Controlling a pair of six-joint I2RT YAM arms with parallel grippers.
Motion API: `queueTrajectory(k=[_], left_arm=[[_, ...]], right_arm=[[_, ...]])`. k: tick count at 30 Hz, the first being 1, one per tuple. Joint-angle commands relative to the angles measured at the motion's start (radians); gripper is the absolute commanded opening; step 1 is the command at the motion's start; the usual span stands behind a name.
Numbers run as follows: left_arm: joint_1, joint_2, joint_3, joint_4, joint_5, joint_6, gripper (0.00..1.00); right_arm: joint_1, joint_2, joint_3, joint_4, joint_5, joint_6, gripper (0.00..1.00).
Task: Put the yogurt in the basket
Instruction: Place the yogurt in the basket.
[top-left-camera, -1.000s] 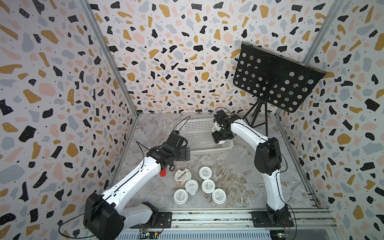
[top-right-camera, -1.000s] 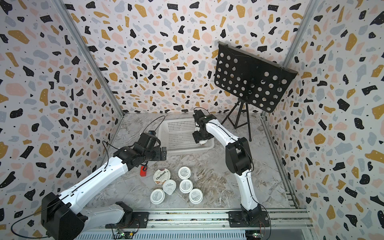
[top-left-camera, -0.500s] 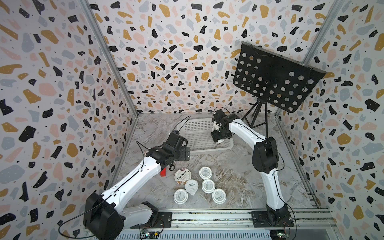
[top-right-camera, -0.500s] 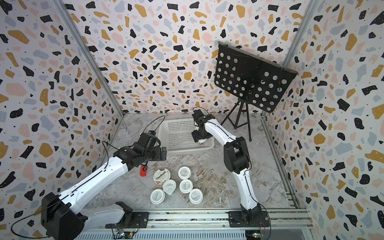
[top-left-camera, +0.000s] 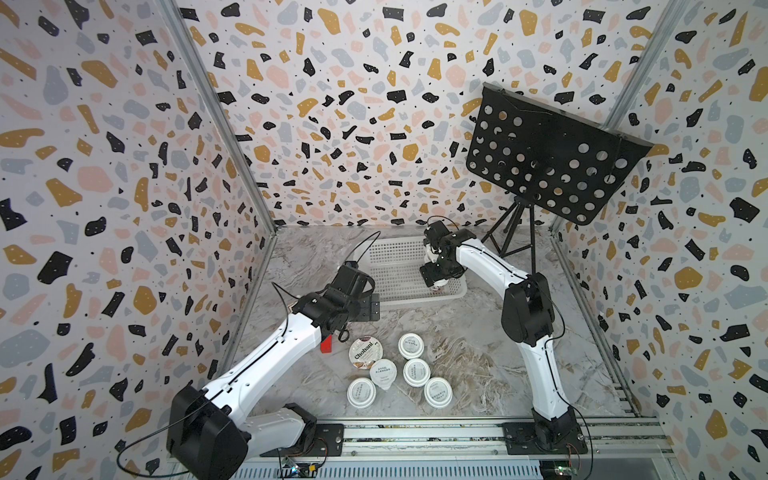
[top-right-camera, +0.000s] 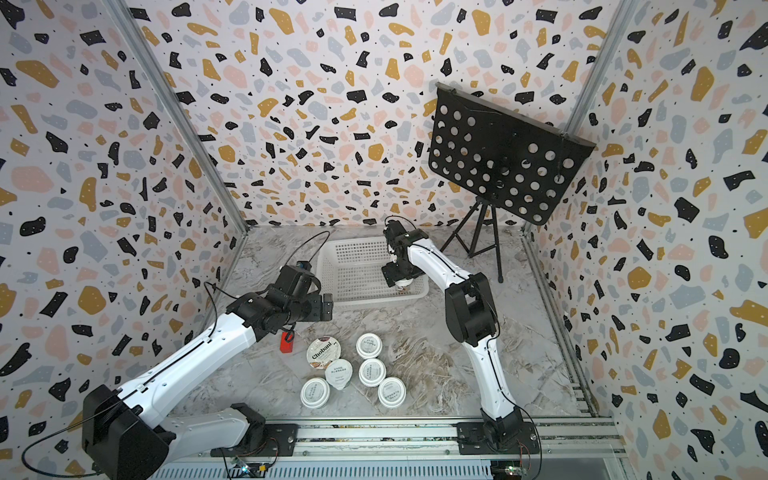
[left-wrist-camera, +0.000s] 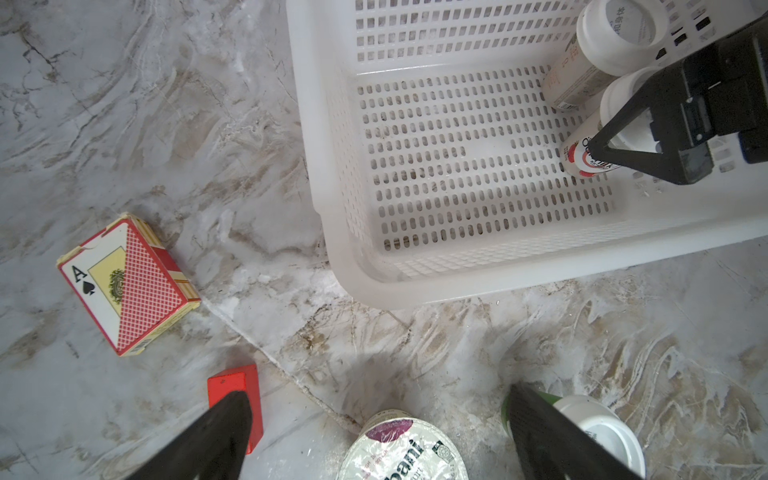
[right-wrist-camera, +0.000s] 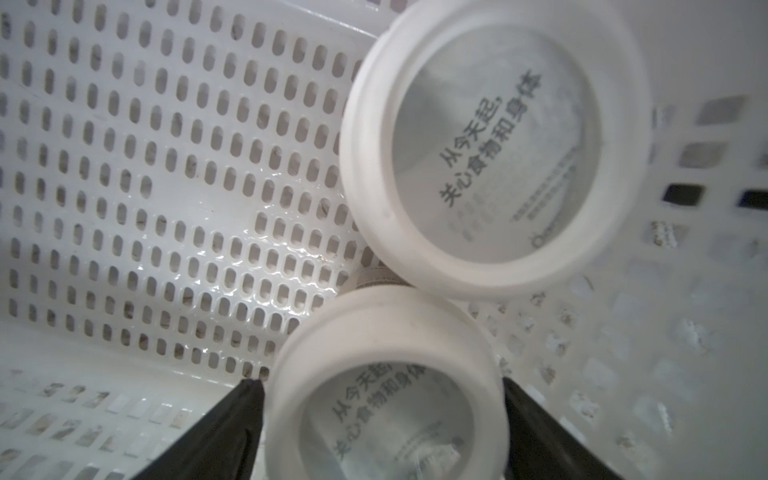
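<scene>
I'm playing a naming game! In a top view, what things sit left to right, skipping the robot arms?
A red block → Chobani yogurt → rightmost white yogurt cup → black music stand. The basket overlaps, so skipped.

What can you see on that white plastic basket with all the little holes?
The white plastic basket is a shallow rectangle with rounded corners, a rolled rim and holes all over its walls and floor. It sits flat on the grey marble-look table. Two small white lidded yogurt cups stand upright side by side near one corner. The right gripper reaches inside, straddling one cup.
</scene>
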Motion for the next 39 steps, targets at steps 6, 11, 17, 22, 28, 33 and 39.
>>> queueTrajectory(k=[6, 11, 17, 22, 28, 33, 39], left_arm=[[0.004, -0.019, 0.018, 0.002, -0.008, 0.012, 1.0], [0.004, -0.031, 0.011, 0.003, -0.01, 0.011, 1.0], [0.004, -0.039, 0.004, 0.003, -0.008, 0.009, 1.0], [0.003, -0.038, 0.003, 0.002, -0.008, 0.008, 1.0], [0.004, -0.031, 0.005, 0.002, -0.008, 0.006, 1.0], [0.004, -0.029, 0.005, 0.003, -0.007, 0.007, 1.0], [0.004, -0.031, 0.004, 0.003, -0.009, 0.007, 1.0]], right_arm=[[0.009, -0.087, 0.018, -0.038, 0.028, -0.007, 0.95], [0.02, -0.124, -0.028, -0.037, 0.05, -0.004, 0.95], [0.022, -0.142, -0.08, -0.029, 0.06, 0.006, 0.93], [0.021, -0.148, -0.109, -0.011, 0.05, 0.01, 0.87], [0.021, -0.138, -0.115, -0.004, 0.052, 0.009, 0.81], [0.022, -0.129, -0.108, 0.002, 0.058, 0.006, 0.79], [0.021, -0.112, -0.089, 0.002, 0.065, -0.001, 0.77]])
